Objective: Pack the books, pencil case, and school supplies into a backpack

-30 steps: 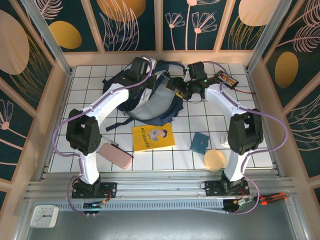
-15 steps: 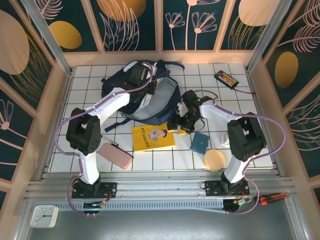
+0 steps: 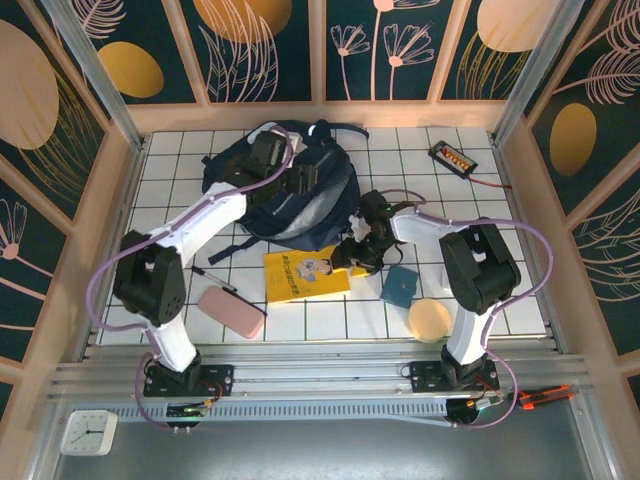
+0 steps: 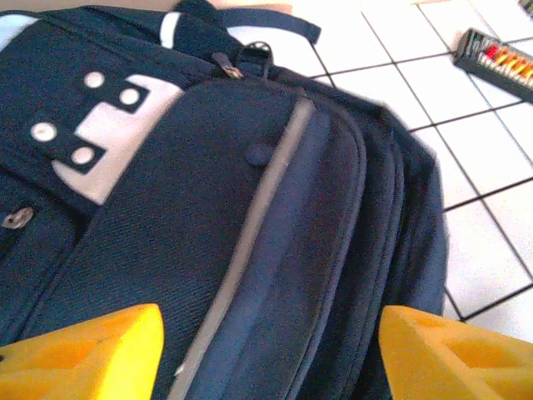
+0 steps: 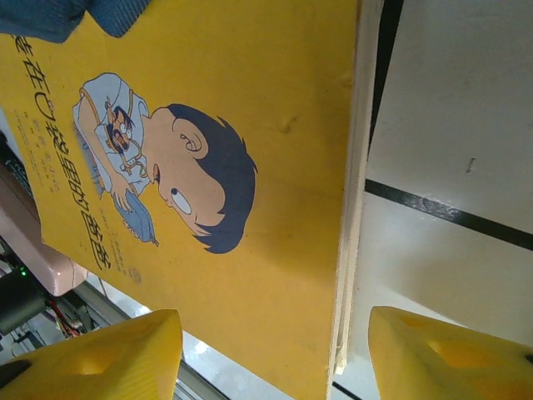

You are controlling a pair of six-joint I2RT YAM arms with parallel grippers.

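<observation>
The navy backpack point(image 3: 262, 196) lies at the back of the table, its front panel point(image 4: 208, 208) up and its flap down. My left gripper point(image 3: 298, 180) hovers open just above it, yellow fingertips point(image 4: 100, 346) apart with only fabric below. One of the books, yellow with a cartoon boy point(image 3: 303, 275), lies flat in front of the backpack. My right gripper point(image 3: 355, 252) is open at that book's right edge point(image 5: 354, 208), its fingertips point(image 5: 450, 350) either side of the edge, holding nothing. The pink pencil case point(image 3: 231, 311), the black pen point(image 3: 213, 278) and the teal pad point(image 3: 400, 286) lie on the tiles.
A round tan disc point(image 3: 430, 320) sits by the right arm's base, just below the teal pad. A black device with orange buttons point(image 3: 452, 157) point(image 4: 500, 60) and its cable lie at the back right. Wooden walls fence the table on three sides.
My left gripper has opened and let go of the backpack, whose grey lining now shows less. My right arm swung from the backpack down to the yellow book's right edge.
</observation>
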